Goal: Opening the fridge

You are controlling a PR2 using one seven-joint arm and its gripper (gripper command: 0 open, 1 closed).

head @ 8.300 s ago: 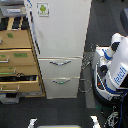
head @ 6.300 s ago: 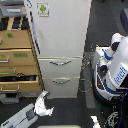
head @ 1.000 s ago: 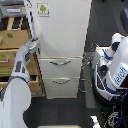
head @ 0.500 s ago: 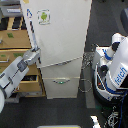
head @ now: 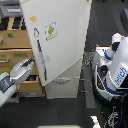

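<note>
The tall white fridge (head: 65, 60) stands in the middle of the exterior view. Its large upper door (head: 62, 40), with the green-and-white sticker (head: 50, 31), stands swung out and looks tilted. A lower drawer with a curved silver handle (head: 63, 81) shows below it and is shut. My gripper (head: 32, 61) is at the door's left edge, at about mid height, with the grey forearm (head: 19, 73) trailing down to the left. The jaws are too small and blurred to read, and I cannot tell whether they touch the door edge.
A tan wooden drawer cabinet (head: 14, 42) stands left of the fridge, right behind my arm, with some drawers pulled out. A second white robot (head: 116, 70) with cables stands on the exterior view's right. The floor is dark.
The upper fridge door has swung open from shut. My arm came in from the lower left, rose to the door's left edge, and has drawn down and left as the door swung out.
</note>
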